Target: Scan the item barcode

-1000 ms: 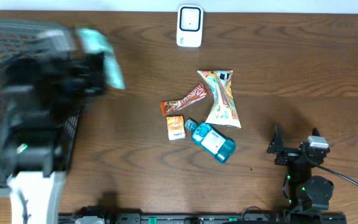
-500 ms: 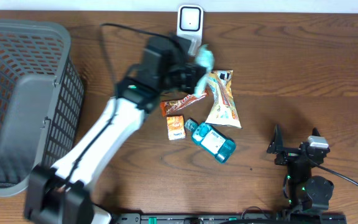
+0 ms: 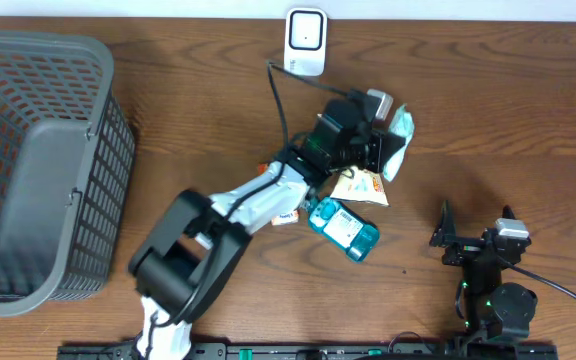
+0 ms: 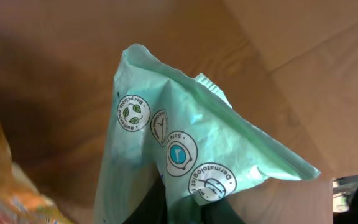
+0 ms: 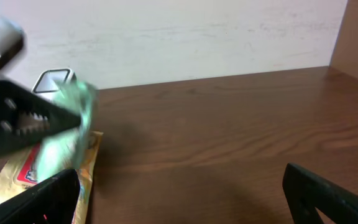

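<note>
Gripping mint-green pouch (image 3: 400,135), L gripper (image 3: 378,150) is lowering it toward the table; nxt: release it right of the other items. R gripper (image 3: 450,240) open, idle.

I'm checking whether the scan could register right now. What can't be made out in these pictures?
- Barcode on the green pouch: the left wrist view shows only round badges, and its lower end is hidden by the left gripper and the frame edge.
- Overhead: the pouch is too small and partly under the gripper.
- Right wrist: the pouch is smeared by blur.
- Scanner window: too small overhead to read.
</note>
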`<control>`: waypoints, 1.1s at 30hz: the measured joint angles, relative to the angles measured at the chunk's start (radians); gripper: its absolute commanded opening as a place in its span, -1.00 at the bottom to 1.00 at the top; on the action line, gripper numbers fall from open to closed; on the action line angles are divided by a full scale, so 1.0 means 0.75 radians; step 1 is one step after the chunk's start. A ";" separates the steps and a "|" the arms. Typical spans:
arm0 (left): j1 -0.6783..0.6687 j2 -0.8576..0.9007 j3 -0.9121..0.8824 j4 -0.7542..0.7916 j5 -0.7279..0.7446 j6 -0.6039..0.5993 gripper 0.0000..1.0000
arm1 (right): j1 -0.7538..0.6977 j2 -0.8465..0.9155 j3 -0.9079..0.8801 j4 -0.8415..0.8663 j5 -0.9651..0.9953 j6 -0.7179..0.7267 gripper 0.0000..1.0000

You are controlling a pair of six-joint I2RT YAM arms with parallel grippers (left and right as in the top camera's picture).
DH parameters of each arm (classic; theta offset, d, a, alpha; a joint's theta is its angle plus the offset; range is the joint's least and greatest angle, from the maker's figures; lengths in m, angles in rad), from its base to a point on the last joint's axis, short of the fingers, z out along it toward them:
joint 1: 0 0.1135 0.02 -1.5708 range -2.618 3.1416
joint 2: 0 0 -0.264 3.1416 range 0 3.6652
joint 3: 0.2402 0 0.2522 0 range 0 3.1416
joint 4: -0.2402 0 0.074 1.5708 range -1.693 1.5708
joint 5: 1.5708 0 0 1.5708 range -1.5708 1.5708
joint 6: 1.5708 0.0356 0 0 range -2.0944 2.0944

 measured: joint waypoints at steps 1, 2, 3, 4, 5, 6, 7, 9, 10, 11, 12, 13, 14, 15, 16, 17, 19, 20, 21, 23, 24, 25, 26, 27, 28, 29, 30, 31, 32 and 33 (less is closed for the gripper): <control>-0.001 0.021 0.000 0.003 0.000 -0.017 -0.76 | 0.000 0.000 0.000 0.001 0.000 0.000 0.99; -0.002 0.043 0.000 0.004 0.000 -0.034 -0.74 | 0.000 0.000 0.000 0.001 0.000 0.000 0.99; -0.002 0.061 0.000 0.004 0.000 -0.049 -0.71 | 0.000 0.000 0.000 0.001 0.000 0.000 0.99; -0.002 0.073 0.000 0.004 0.000 -0.056 -0.68 | 0.000 0.000 0.000 0.001 0.000 0.000 0.98; -0.002 0.079 0.000 0.004 0.000 -0.066 -0.66 | 0.000 0.000 0.000 0.001 0.000 0.000 0.99; -0.002 0.080 0.000 0.004 0.000 -0.076 -0.56 | 0.000 0.000 0.000 0.001 0.000 0.000 0.99; -0.002 0.080 0.000 0.007 0.000 -0.079 -0.49 | 0.000 0.000 0.000 0.001 0.000 0.000 0.98; -0.002 0.080 0.000 0.015 -0.002 -0.093 -0.33 | 0.000 0.000 0.000 0.001 0.000 0.000 0.99; -0.002 0.080 0.000 0.013 -0.002 -0.095 -0.21 | 0.000 0.000 0.000 0.001 0.000 0.000 0.99; -0.002 0.080 0.000 0.012 -0.002 -0.100 -0.16 | 0.000 0.000 0.000 0.001 0.000 0.000 0.99; -0.002 0.080 0.000 0.013 -0.001 -0.100 -0.10 | 0.000 0.000 0.000 0.001 0.000 0.000 0.99; -0.002 0.080 0.000 0.015 -0.001 -0.102 -0.05 | 0.000 0.000 0.000 0.001 0.000 0.000 0.99; -0.002 0.080 0.000 0.015 -0.001 -0.102 -0.02 | 0.000 0.000 0.000 0.001 0.000 0.000 0.98; -0.002 0.080 0.000 0.015 -0.001 -0.101 0.06 | 0.000 0.000 0.000 0.001 0.000 0.000 0.98; -0.002 0.080 0.000 0.015 0.000 -0.097 0.13 | 0.000 0.000 0.000 0.001 0.000 0.000 0.98; -0.001 0.080 0.000 0.015 0.000 -0.091 0.24 | 0.000 0.000 0.000 0.001 0.000 0.000 0.98; 0.004 0.079 0.000 0.015 0.000 -0.075 0.42 | 0.000 0.000 0.000 0.001 0.000 0.000 0.98; 0.008 0.079 0.000 0.012 0.002 -0.072 0.50 | 0.000 0.001 0.000 0.001 0.000 0.000 0.99; 0.016 0.077 0.000 0.006 0.003 -0.064 0.59 | 0.000 0.000 0.000 0.001 0.000 0.000 0.99; 0.039 0.062 0.000 -0.019 0.004 -0.050 0.73 | 0.000 0.000 0.000 0.001 0.000 0.000 0.99; 0.051 0.048 0.000 -0.038 0.006 -0.040 0.78 | 0.000 0.000 0.000 0.001 0.000 0.000 0.99; 0.067 0.027 0.000 -0.059 0.004 -0.023 0.82 | 0.000 0.000 0.000 0.001 0.000 0.000 0.99; 0.080 0.005 0.000 -0.078 0.003 -0.005 0.85 | 0.000 0.000 0.000 0.001 0.000 0.000 0.98; 0.094 -0.027 0.000 -0.107 0.003 0.019 0.90 | 0.000 0.000 0.000 0.001 0.000 0.000 0.98; 0.106 -0.061 0.000 -0.135 0.003 0.047 0.93 | 0.000 0.000 0.000 0.001 0.000 0.000 0.98; 0.116 -0.101 0.000 -0.166 -0.001 0.082 0.95 | 0.000 0.000 0.000 0.000 0.000 0.000 0.98; 0.121 -0.141 0.000 -0.196 -0.007 0.119 0.95 | 0.000 0.000 0.000 0.001 0.000 0.000 0.99; 0.123 -0.191 0.000 -0.230 -0.016 0.161 0.95 | 0.000 0.000 0.000 0.001 0.000 0.000 0.98; 0.121 -0.243 0.001 -0.256 -0.034 0.204 0.95 | 0.000 0.000 0.000 0.001 0.000 0.000 0.98; 0.117 -0.294 0.001 -0.287 -0.061 0.248 0.96 | 0.000 0.000 0.000 0.000 0.000 0.000 0.99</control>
